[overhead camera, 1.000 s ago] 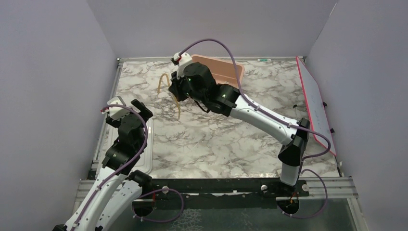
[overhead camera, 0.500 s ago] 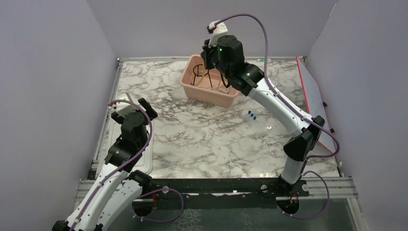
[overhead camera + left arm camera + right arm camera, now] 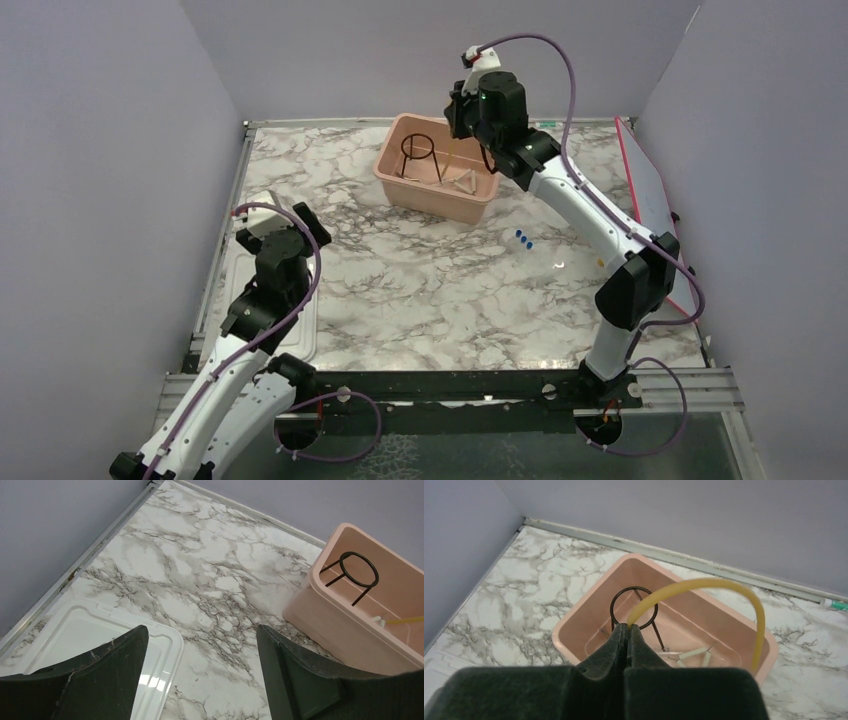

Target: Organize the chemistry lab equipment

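While right pincer (image 3: 626,630) pinches end of tan tube (image 3: 704,583), arching over pink tub (image 3: 574,622), left pincer (image 3: 199,636) agape, empty

A second ago my right end effector (image 3: 626,627) held the tube (image 3: 704,584) high over the tabletop (image 3: 420,290), left of the tub (image 3: 430,203). I have carried it away from me and to the right. Now it is high over the tub's far side, and the tube's loose end hangs inside. My left end effector (image 3: 285,212) moved a little right.
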Available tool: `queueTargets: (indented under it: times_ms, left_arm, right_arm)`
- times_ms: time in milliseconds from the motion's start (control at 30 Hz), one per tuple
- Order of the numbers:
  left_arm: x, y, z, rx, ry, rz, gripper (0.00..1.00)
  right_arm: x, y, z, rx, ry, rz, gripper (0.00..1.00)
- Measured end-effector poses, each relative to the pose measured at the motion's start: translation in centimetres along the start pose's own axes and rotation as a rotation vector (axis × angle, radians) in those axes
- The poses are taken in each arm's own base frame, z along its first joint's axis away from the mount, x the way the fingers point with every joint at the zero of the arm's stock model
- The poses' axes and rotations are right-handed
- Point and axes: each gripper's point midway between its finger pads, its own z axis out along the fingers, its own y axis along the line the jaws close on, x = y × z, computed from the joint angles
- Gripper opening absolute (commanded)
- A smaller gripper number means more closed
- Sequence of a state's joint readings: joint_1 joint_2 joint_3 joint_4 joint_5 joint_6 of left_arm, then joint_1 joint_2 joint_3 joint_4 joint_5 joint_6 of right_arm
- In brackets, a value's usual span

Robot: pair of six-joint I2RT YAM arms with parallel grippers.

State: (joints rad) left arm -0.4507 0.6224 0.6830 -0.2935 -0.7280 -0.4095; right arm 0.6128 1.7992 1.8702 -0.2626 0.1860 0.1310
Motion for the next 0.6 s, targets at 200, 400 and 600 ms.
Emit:
queueTargets:
  times_ms: [200,400,600]
  left_arm:
    - [0.2,-0.1,0.1,0.001,0.007,0.009,0.82]
    - [0.3,-0.1,0.1,0.002,0.010,0.012,0.82]
    - [0.3,-0.1,0.1,0.003,0.010,0.014,0.82]
  right_arm:
    - [4.3,0.1,0.8,-0.026,0.080,0.008,0.01]
    - [5.7,0.6,1.2,-0.050,0.089,0.043,0.01]
    - [9.4,0.1,1.3,-0.032,0.163,0.068,0.01]
